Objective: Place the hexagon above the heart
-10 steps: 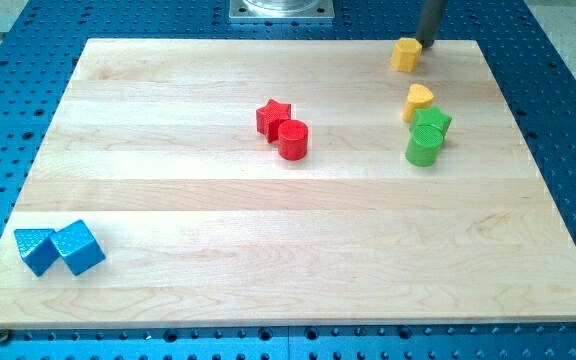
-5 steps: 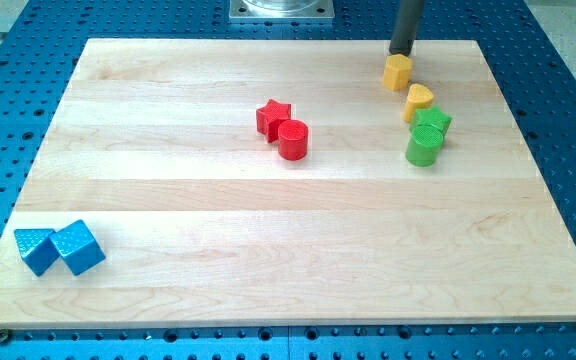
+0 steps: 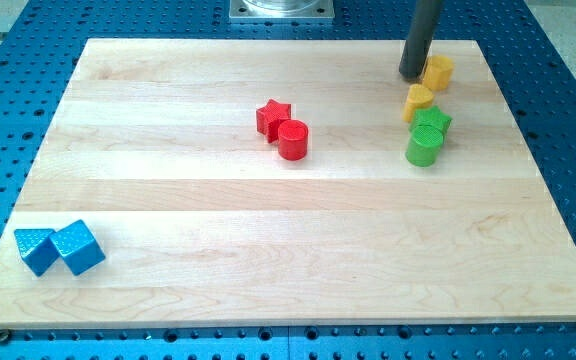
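The yellow hexagon [image 3: 438, 72] lies near the board's top right, up and to the right of the yellow heart [image 3: 419, 101]. The two are close but apart. My tip [image 3: 411, 75] rests on the board just left of the hexagon, touching or nearly touching its left side, and just above the heart. The dark rod rises from there out of the view's top.
A green star [image 3: 432, 123] and a green cylinder [image 3: 423, 148] sit right below the heart. A red star [image 3: 272, 117] and red cylinder [image 3: 293, 139] lie near the board's middle. A blue triangular block and a blue cube sit at the bottom left. The wooden board [image 3: 268, 240] lies on a blue perforated table.
The hexagon first slid down-left toward the heart, then right to above-right of it. My tip moved from above the hexagon to its left side. The heart kept its place.
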